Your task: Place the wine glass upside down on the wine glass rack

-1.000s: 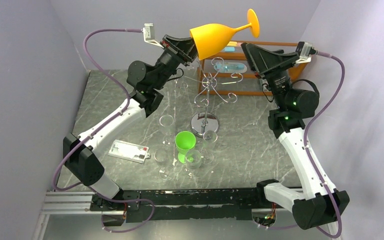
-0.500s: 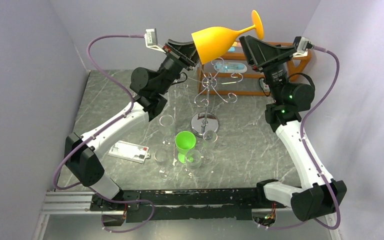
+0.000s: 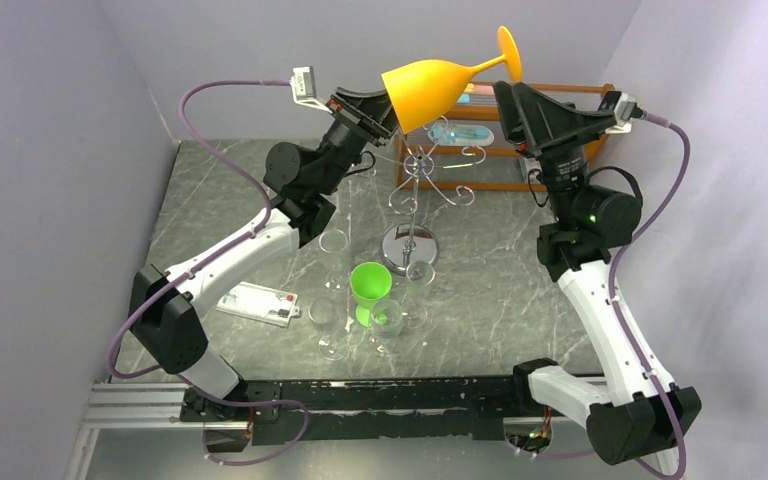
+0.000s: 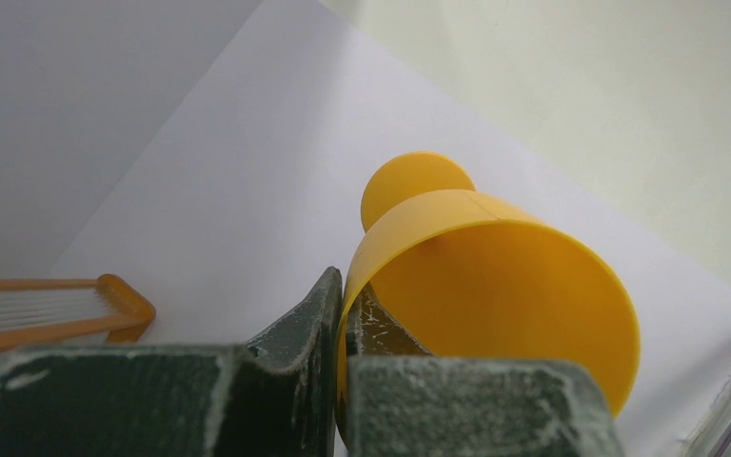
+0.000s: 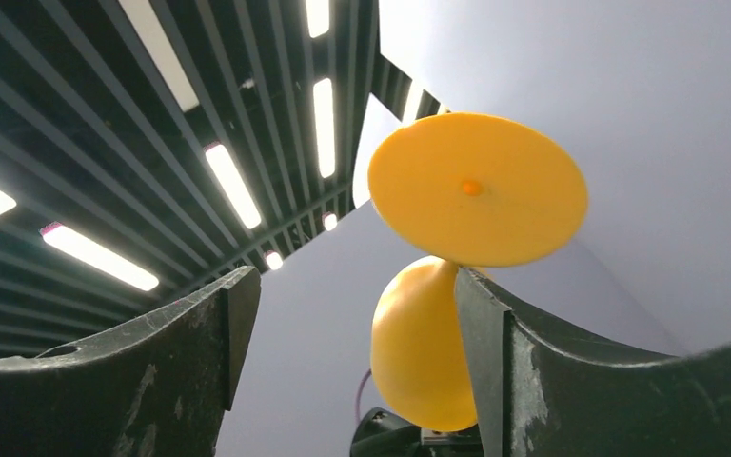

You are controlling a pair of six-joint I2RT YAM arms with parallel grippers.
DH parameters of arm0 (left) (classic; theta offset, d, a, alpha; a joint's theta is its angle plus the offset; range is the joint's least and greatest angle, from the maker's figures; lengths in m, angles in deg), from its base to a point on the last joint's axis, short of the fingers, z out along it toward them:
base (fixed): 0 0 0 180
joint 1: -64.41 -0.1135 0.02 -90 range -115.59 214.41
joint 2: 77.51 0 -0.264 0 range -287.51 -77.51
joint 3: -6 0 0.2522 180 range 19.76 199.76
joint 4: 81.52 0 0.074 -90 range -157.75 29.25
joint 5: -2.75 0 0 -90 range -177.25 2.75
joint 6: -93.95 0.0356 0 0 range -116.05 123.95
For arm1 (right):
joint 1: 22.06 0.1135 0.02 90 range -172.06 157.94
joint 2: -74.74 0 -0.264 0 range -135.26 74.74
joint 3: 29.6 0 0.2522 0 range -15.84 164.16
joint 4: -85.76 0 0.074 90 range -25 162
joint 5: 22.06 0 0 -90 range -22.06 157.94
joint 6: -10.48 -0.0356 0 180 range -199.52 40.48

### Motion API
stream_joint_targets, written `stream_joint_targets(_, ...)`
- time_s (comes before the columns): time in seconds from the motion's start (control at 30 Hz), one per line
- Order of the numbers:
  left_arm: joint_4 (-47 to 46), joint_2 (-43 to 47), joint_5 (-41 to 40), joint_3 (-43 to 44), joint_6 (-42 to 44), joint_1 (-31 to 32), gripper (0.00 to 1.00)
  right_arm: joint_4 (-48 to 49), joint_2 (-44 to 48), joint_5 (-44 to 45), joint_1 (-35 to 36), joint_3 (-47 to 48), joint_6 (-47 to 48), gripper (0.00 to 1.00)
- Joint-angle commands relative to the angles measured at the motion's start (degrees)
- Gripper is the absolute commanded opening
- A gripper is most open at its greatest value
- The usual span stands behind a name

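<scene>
Two sets of fingers at upper centre of the top view, one on either side of the orange wine glass. Glass held high, nearly horizontal, bowl mouth toward lower left, foot toward upper right. Open air around it; back wall close behind.

Chrome wine glass rack directly below, upright on the bench, well apart from the glass. Wooden shelf behind the rack. Green cup and clear glasses in front, near its base.

Left fingers: closed on the bowl rim, one inside, one outside.

Right fingers: spread wide, gripping nothing, tips just beside the foot.

Left wrist view only: pinch on the thin rim wall, seen close.

Right wrist view only: round foot from underneath, above the gap, with the bowl beyond partly hidden by one finger. Contact not discernible.
</scene>
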Motion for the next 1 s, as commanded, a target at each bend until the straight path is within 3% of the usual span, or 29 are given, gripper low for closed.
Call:
stream_joint_targets(0.0, -6.9, 2.2, -0.7, -1.1, -1.0, 0.7, 0.05, -0.9, 2.4, 5.6, 0.3, -2.6, -9.1, 0.82)
stream_joint_targets(0.23, -11.5, 1.8, 2.5, -2.0, -0.4, 0.7, 0.05, -10.0, 4.8, 9.1, 0.2, -1.9, -20.1, 0.8)
stream_joint_targets(0.53, -15.7, -0.2, 7.3, -1.6, 0.0, 0.6, 0.05, -15.6, 3.6, 4.4, 0.2, 1.5, -28.9, 0.59)
stream_joint_targets(0.83, -17.2, -1.8, 10.3, -1.1, 0.2, 0.6, 0.05, -12.4, 3.6, 1.1, 0.2, 1.3, -32.7, 0.41)
stream_joint_targets(0.97, -16.8, -2.2, 10.5, -1.1, 0.4, 0.6, 0.05, -11.9, 4.5, 0.8, 0.3, 0.6, -33.4, 0.22)
